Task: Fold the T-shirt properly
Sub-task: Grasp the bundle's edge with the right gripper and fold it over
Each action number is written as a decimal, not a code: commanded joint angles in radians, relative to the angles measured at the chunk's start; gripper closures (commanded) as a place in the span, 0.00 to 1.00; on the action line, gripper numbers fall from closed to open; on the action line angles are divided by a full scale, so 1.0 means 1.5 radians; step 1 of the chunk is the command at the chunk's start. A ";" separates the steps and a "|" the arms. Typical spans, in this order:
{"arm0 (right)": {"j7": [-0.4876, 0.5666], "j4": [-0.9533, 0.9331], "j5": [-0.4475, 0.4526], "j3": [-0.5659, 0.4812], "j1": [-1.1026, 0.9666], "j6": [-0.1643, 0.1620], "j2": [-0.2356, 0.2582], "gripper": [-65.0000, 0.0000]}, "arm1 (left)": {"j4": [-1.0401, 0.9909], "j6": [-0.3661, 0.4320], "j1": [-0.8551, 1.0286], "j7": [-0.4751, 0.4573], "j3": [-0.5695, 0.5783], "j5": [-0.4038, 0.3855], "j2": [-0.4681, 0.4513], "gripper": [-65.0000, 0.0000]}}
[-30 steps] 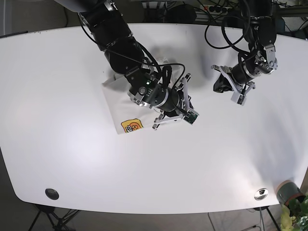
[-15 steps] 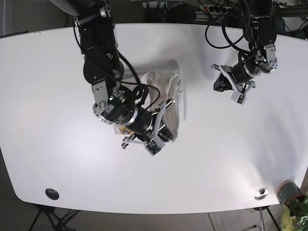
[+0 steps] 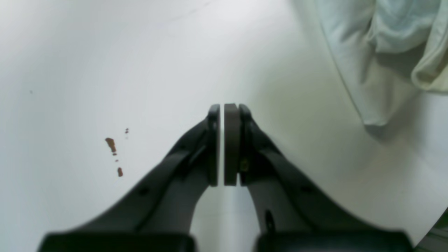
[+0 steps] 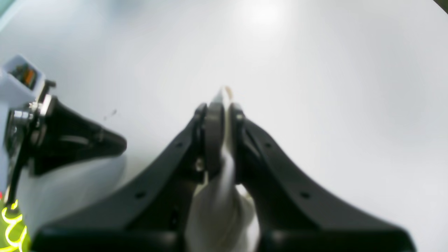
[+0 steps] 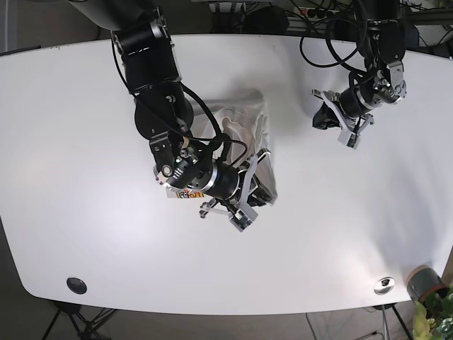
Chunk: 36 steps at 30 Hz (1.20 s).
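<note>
White T-shirt (image 5: pixel 244 134) in right gripper (image 4: pixel 219 105)

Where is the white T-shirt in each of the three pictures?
Base view: the T-shirt lies mid-table, bunched, partly under the right gripper.
Left wrist view: it fills the top right corner, apart from the left gripper.
Right wrist view: a fold is pinched between the jaws.
Shared landmark: the white table.
</note>
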 commanded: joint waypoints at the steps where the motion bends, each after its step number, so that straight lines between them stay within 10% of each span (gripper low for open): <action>1: 0.039 -0.028 0.008 -0.016 0.019 0.000 -0.008 0.96 | 0.012 -0.005 -0.007 -0.015 -0.003 -0.013 -0.008 1.00; 10: 0.158 -0.202 0.008 -0.085 0.041 -0.004 -0.032 0.92 | 0.016 -0.005 -0.006 -0.015 -0.004 -0.013 -0.008 1.00; 20: 0.181 -0.149 0.014 -0.085 0.029 -0.092 -0.040 0.22 | 0.015 -0.005 -0.022 -0.015 0.000 -0.013 -0.008 1.00; 36: 0.018 0.232 0.015 -0.035 -0.151 -0.093 0.039 0.22 | 0.017 -0.005 -0.064 -0.013 0.014 -0.013 -0.007 1.00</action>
